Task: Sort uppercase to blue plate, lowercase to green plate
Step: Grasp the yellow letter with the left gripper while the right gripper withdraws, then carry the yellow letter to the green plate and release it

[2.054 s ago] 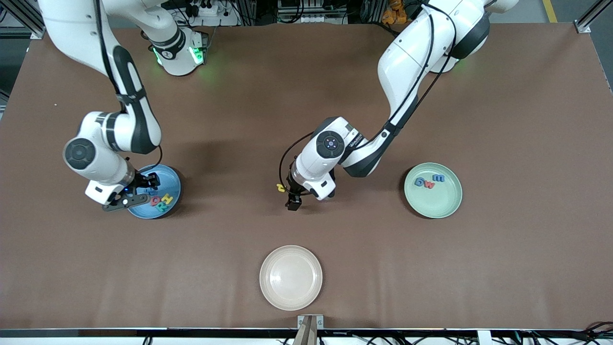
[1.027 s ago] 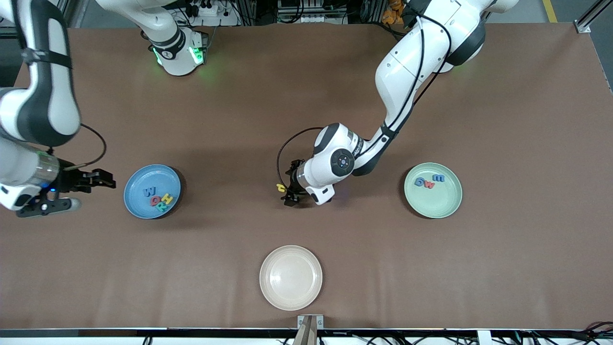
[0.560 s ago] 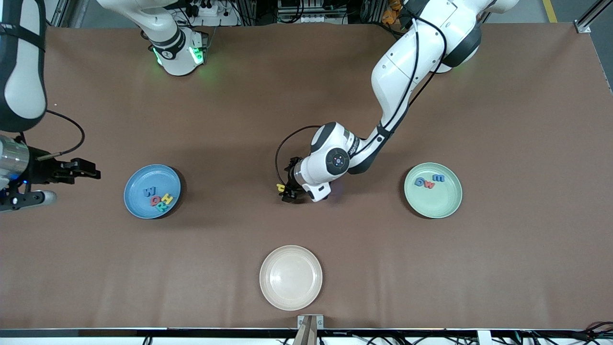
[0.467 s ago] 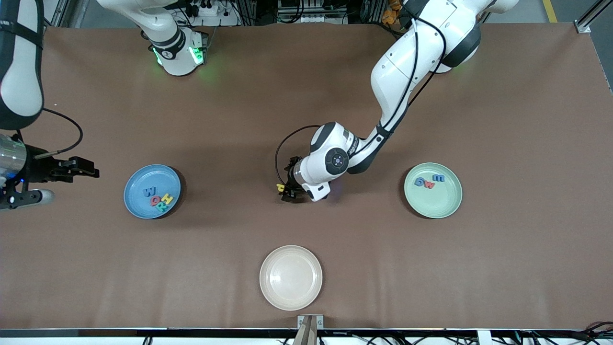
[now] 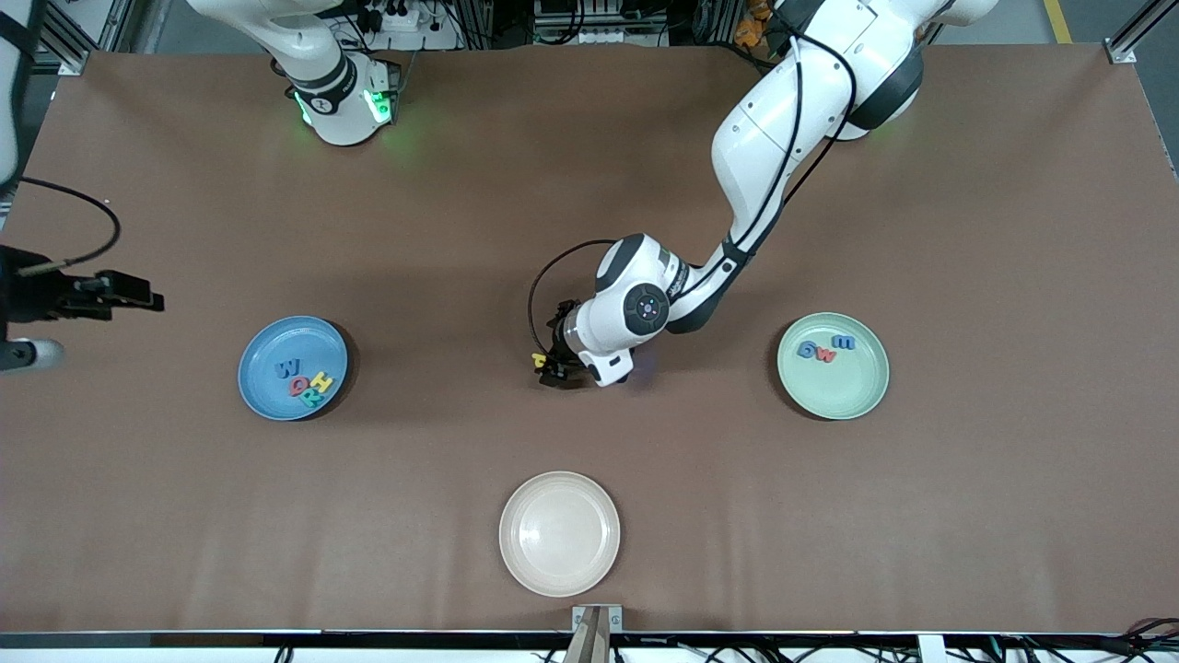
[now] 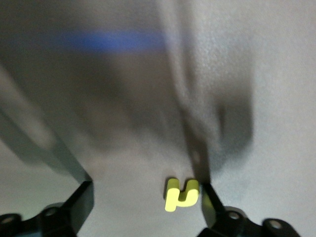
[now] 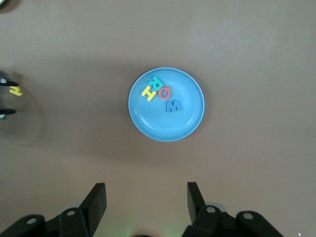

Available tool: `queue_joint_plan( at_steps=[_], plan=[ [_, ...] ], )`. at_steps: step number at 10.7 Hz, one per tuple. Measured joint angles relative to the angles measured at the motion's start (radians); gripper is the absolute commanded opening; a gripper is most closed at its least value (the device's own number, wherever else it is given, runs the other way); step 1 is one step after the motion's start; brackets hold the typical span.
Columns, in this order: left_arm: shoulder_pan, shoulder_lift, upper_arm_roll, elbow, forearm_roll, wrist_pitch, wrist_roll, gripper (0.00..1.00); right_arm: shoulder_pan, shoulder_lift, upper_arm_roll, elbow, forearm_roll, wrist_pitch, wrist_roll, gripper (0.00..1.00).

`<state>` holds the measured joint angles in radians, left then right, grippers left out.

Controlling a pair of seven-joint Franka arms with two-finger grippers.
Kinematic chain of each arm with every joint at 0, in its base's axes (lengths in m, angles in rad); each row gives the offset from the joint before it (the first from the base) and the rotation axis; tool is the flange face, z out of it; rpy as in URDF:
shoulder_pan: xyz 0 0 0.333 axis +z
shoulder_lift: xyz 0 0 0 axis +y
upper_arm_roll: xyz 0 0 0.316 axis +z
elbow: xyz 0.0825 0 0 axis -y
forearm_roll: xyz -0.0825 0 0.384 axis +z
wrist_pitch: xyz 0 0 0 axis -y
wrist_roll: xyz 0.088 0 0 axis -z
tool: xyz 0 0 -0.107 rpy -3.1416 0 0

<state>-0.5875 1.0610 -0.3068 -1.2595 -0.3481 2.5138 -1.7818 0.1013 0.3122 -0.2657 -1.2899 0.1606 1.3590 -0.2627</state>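
A: Anything in view besides the sort items?
B: Cream plate (image 5: 559,534), flat on the brown table cover (image 5: 921,516). It sits well apart from the left gripper (image 5: 551,366) fingers (image 5: 556,374), close to the table edge on the front camera's side.
A: Anything else along that edge?
B: Metal bracket (image 5: 597,635), just beside the cream plate.
A: And by the bases?
B: Cables and a power strip (image 5: 405,18) off the table, well apart from those fingers.

Was a wide brown table (image 5: 967,230), matte and evenly lit. Carried a cream plate (image 5: 559,533) near the camera edge. Showed cables and metal framing past the base edge.
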Motion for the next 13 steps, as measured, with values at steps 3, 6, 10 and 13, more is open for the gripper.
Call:
queue_joint_plan(
  at_steps=[3, 6, 10, 13],
  plan=[
    [-0.001, -0.003, -0.001, 0.004, 0.0, 0.0, 0.006, 0.11, -0.075, -0.001, 0.088, 0.086, 0.0, -0.112, 0.037, 0.78],
    [-0.001, -0.008, -0.002, 0.005, 0.0, -0.002, 0.007, 0.0, -0.084, -0.02, 0.1, 0.133, 0.0, -0.219, 0.08, 1.0],
    [0.001, -0.01, 0.001, 0.005, 0.0, -0.005, 0.007, 0.0, -0.082, -0.059, 0.115, 0.133, 0.0, -0.275, 0.143, 1.0],
    [0.025, -0.031, 0.028, 0.015, 0.0, -0.089, 0.008, 0.0, -0.081, -0.091, 0.117, 0.093, 0.0, -0.271, 0.154, 1.0]
  ],
)
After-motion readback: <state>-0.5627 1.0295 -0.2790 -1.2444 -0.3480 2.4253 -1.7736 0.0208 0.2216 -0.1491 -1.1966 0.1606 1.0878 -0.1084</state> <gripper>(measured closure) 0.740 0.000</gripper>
